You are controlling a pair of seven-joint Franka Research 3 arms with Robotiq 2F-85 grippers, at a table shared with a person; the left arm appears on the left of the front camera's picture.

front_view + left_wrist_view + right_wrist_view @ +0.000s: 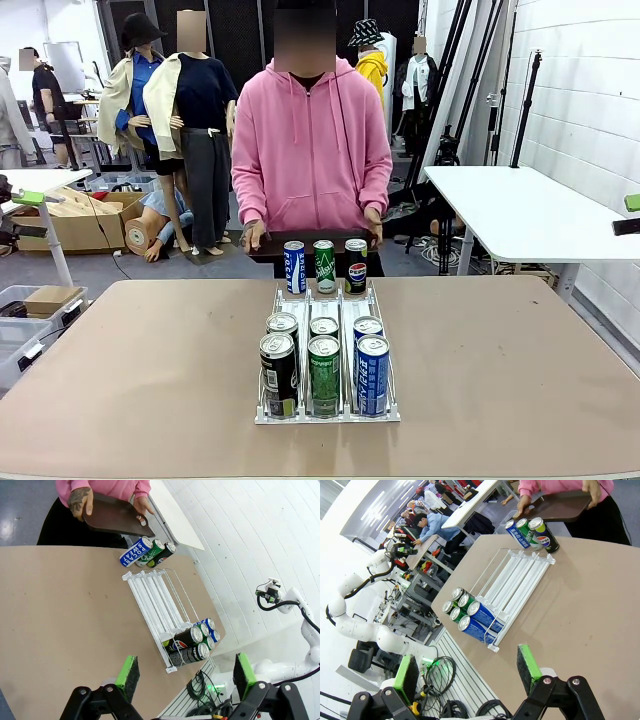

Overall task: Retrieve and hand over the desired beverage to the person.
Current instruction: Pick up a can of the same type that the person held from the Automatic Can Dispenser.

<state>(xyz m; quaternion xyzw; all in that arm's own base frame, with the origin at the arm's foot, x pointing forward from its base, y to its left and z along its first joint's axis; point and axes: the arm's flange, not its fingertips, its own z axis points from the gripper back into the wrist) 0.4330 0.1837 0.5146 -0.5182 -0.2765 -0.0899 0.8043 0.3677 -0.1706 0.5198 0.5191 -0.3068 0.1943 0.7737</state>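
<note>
While the person [312, 140] stands at the far side of the table [130, 380] with a brown tray [266, 247] held at its edge, both grippers are observed wide open and empty.

The left gripper [186, 672] and the right gripper [467, 672] are recorded out at the table's left and right sides, green pads spread wide with nothing between them. A white three-lane rack [328, 300] is set at the middle of the table. Six cans [324, 372] are grouped upright at its near end in two rows of three, the front row being black, green and blue. Three more are stood upright just beyond its far end, beside the tray: a blue Pocari Sweat can [294, 267], a green can [324, 266] and a Pepsi can [356, 265]. All cans are well apart from both grippers.
</note>
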